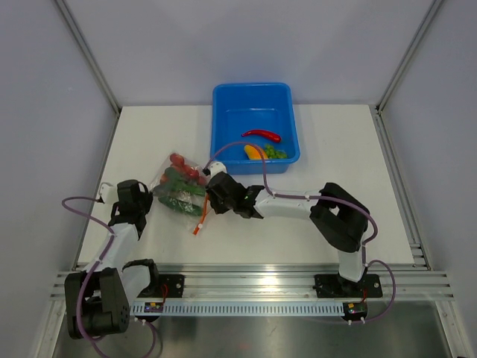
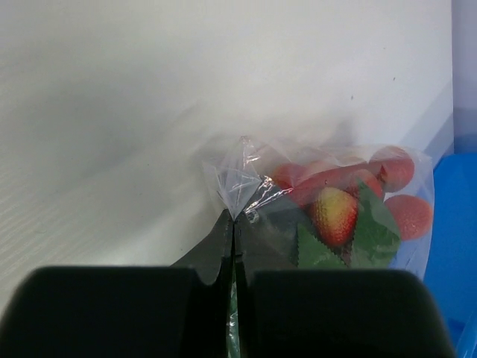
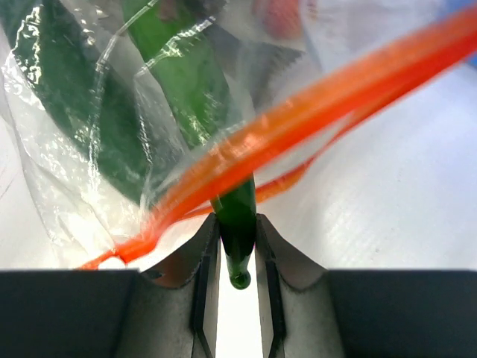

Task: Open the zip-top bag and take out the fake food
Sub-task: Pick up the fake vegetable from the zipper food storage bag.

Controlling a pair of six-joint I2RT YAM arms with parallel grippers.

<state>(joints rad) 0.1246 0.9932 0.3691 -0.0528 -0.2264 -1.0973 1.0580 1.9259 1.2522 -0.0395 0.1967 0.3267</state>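
My left end effector (image 2: pixel 232 227) is pinched shut on the zip-top bag (image 2: pixel 240 177) corner; the right end effector (image 3: pixel 237 227) clamps a green vegetable (image 3: pixel 190 86) (zip strip (image 3: pixel 320 101) crossing it).

there is one zip-top bag (image 1: pixel 179 190) with one orange-red zip strip (image 3: pixel 313 112), and in it sit at least four red balls (image 2: pixel 391 165), one red-and-yellow ball (image 2: pixel 334 215) and one long green vegetable (image 3: pixel 237 216); how many more green pieces lie inside cannot be told. one blue tub (image 1: pixel 217 127) holds one red chili (image 1: pixel 262 135), one orange-yellow pepper (image 1: pixel 253 152) and one small green cluster (image 1: pixel 275 153). on the one bench (image 1: pixel 335 149) there are two tools, one left tool (image 2: pixel 233 224) and one right tool (image 3: pixel 237 246).
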